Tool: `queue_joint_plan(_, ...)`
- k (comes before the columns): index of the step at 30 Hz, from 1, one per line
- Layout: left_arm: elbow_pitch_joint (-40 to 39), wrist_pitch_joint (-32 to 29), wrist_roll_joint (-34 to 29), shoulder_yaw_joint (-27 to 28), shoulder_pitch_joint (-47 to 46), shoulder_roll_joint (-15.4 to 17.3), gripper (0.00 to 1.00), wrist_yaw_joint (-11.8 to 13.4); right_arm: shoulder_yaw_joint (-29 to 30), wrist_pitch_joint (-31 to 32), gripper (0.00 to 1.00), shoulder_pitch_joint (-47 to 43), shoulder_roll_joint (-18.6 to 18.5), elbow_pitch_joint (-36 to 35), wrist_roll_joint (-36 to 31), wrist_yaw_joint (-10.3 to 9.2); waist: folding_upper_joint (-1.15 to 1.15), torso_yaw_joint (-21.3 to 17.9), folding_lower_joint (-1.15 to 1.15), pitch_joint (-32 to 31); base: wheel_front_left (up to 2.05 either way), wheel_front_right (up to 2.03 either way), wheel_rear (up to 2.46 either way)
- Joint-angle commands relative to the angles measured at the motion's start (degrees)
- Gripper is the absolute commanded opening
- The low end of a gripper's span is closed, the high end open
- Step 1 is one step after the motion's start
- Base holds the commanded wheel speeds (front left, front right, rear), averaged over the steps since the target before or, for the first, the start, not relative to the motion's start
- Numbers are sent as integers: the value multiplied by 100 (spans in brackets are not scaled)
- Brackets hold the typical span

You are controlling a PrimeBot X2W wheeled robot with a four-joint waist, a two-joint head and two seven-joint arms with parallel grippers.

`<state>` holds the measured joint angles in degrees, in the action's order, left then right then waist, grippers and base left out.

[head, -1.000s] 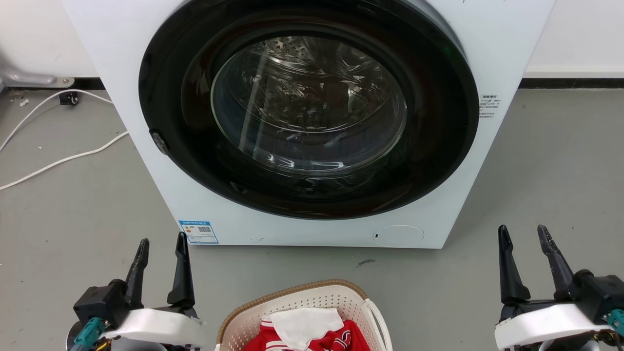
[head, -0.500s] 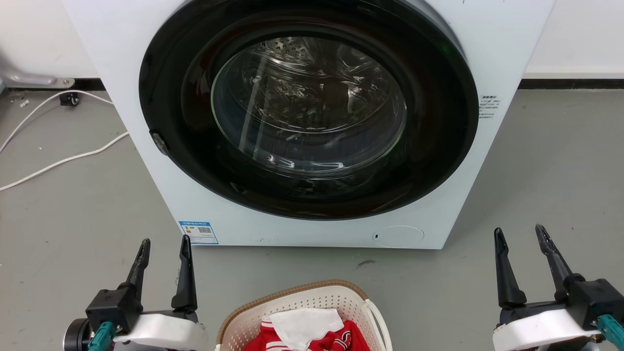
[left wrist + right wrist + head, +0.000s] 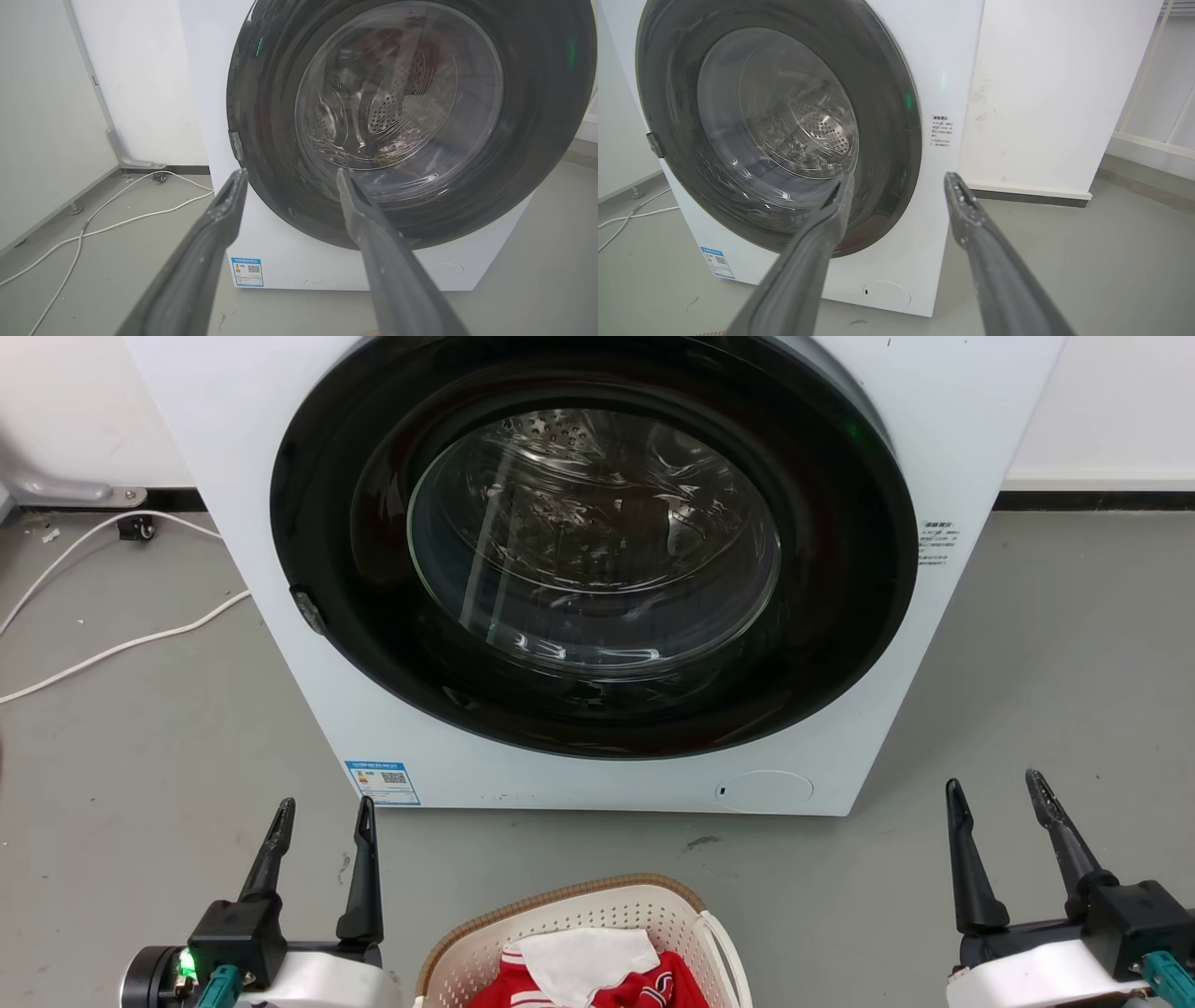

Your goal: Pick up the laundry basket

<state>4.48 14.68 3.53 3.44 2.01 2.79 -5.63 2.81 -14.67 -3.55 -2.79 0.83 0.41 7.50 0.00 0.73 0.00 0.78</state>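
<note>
Head view: flanking laundry basket (image 3: 579, 910) with left pincer (image 3: 327, 803) and right pincer (image 3: 992, 780), both gaping wide, gripping nothing.

No word can be read. The washing machine (image 3: 943, 420) has a blue sticker (image 3: 383, 782) at the lower left of its front, with a QR code and tiny print. Right of the door is a small block of dark print (image 3: 936, 541), too fine to read. The red cloth (image 3: 686, 989) in the laundry basket (image 3: 560, 891) shows white marks, cut off and unreadable.
</note>
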Motion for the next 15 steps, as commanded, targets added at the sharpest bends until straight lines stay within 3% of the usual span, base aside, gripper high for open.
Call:
queue_joint_plan(1, -32, 35, -112, -16, 45, 17, 100, -9, 5, -42, 100, -47, -17, -9, -86, -2, 0, 1, 0, -1, 0, 0, 0)
queue_joint_plan(15, 42, 55, -142, -24, 82, 16, 100, 53, 17, -56, 100, -78, -16, 144, 90, -2, 0, 24, 0, -11, 0, 0, 0)
